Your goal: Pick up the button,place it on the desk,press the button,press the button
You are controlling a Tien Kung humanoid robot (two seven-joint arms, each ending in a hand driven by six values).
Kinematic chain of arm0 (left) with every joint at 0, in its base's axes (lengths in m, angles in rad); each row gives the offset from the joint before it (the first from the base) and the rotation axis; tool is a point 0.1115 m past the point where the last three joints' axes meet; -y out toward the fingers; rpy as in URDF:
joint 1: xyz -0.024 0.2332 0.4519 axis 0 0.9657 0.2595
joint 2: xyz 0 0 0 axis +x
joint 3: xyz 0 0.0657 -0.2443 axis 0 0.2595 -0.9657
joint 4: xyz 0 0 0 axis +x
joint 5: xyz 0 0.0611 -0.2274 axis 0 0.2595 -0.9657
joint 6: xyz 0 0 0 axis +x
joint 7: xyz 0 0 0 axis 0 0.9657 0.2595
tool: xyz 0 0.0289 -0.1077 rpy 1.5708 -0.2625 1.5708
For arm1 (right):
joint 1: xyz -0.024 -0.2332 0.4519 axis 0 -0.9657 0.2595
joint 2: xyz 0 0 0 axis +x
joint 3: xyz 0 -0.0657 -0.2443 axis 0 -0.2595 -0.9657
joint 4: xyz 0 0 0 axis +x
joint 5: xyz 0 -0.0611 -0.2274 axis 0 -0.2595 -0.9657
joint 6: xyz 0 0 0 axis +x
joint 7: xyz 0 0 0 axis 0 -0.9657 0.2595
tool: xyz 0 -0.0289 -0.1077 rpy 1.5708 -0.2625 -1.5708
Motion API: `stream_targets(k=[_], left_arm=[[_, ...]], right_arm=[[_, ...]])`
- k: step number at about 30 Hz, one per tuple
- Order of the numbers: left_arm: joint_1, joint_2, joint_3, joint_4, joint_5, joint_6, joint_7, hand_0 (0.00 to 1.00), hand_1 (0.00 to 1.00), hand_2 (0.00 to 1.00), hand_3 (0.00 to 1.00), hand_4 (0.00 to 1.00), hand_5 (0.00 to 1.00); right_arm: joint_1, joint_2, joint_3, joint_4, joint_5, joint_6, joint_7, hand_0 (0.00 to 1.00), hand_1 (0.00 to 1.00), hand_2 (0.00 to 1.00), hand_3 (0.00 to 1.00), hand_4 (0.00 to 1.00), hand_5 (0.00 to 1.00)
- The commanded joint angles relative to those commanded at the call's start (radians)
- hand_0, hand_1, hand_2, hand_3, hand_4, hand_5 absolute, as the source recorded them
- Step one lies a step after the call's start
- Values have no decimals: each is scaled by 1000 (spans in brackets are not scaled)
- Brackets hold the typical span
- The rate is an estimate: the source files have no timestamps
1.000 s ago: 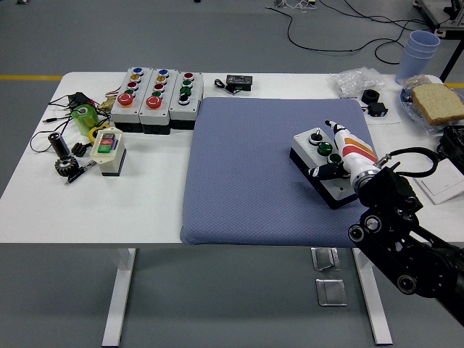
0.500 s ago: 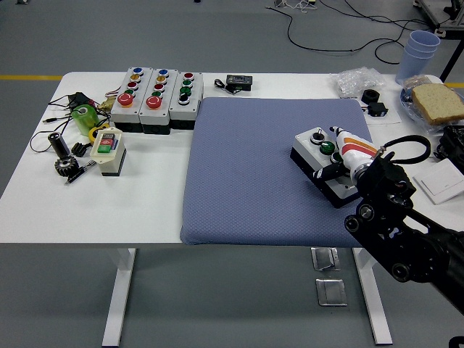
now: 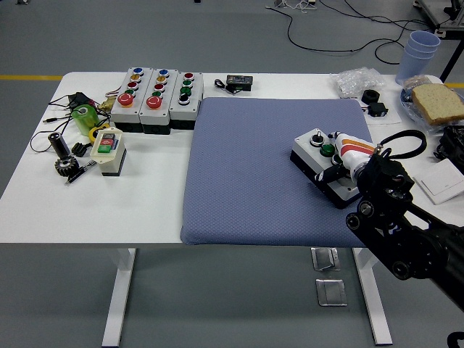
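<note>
**Now the picking-up stage: button box is down on the mat**

Head view: the button box (image 3: 320,164) sits flat on the blue mat (image 3: 254,167) near its right edge, and pick-and-place isn't done yet. The right hand (image 3: 346,161) lies over the box's right side, fingers curled down onto it, apparently gripping rather than pressing. Both presses seem to remain unconfirmed. Left arm isn't visible; three other button boxes (image 3: 156,90) wait untouched at far left
</note>
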Motion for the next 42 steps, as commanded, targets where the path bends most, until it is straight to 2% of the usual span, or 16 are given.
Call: stream_targets(k=[1, 6, 7, 12, 13, 18, 19, 22, 24, 25, 29, 30, 31, 37, 42], left_arm=[[0, 0, 1, 0, 0, 0, 0, 655, 642, 662, 562, 337, 850], [-1, 0, 4, 0, -6, 0, -1, 655, 642, 662, 562, 337, 850], [-1, 0, 4, 0, -6, 0, -1, 656, 641, 662, 562, 336, 850], [-6, 0, 2, 0, -11, 1, -2, 656, 641, 662, 562, 336, 850], [-7, 0, 2, 0, -11, 1, -2, 654, 641, 662, 562, 336, 849], [-9, 0, 2, 0, -11, 1, -2, 654, 641, 662, 562, 336, 849], [-9, 0, 1, 0, -11, 1, -2, 654, 640, 661, 560, 336, 850], [-10, 0, 0, 0, -10, 1, -1, 654, 640, 661, 560, 336, 850], [-10, 0, -2, 0, -10, 1, -1, 654, 640, 661, 560, 336, 850], [-10, 0, -2, 0, -10, 1, -1, 653, 639, 659, 561, 337, 851], [-11, 0, -4, 0, -8, 2, -1, 653, 639, 659, 561, 337, 851], [-11, 0, -4, 0, -8, 2, -2, 653, 639, 659, 561, 337, 851], [-12, 0, -4, 0, -8, 2, -2, 653, 640, 659, 561, 337, 850], [-13, 0, -5, 0, -9, 3, -2, 653, 639, 659, 561, 338, 850], [-14, 1, -4, 0, -10, 4, -2, 653, 639, 659, 561, 338, 850]], right_arm=[[1, -1, 2, -5, -8, 19, 0, 333, 338, 566, 758, 998, 244], [2, -4, 10, -17, -21, 43, 0, 333, 338, 566, 758, 998, 244], [1, -4, 10, -17, -22, 44, 0, 180, 247, 485, 667, 997, 236], [8, -11, 13, -12, -64, 50, 0, 180, 247, 485, 667, 997, 236], [9, -12, 13, -11, -68, 48, 0, 102, 194, 425, 568, 989, 229], [14, -21, 4, -6, -72, 38, 0, 102, 194, 425, 568, 989, 229], [15, -26, -1, -3, -70, 33, 0, 67, 148, 399, 520, 970, 228], [13, -38, -15, 7, -65, 15, 0, 67, 148, 399, 520, 970, 228], [8, -59, -41, 33, -55, -26, 0, 67, 148, 399, 520, 970, 228], [8, -63, -47, 40, -54, -36, 0, 61, 123, 369, 479, 872, 187], [7, -92, -73, 74, -42, -83, 6, 61, 123, 369, 479, 872, 187], [7, -102, -80, 83, -36, -88, 18, 61, 123, 369, 479, 872, 187], [8, -112, -85, 91, -29, -91, 56, 58, 114, 364, 475, 774, 112], [24, -176, -144, 121, -34, -65, 290, 58, 97, 360, 469, 769, 98], [48, -203, -184, 127, -35, -64, 469, 58, 97, 360, 469, 769, 98]])
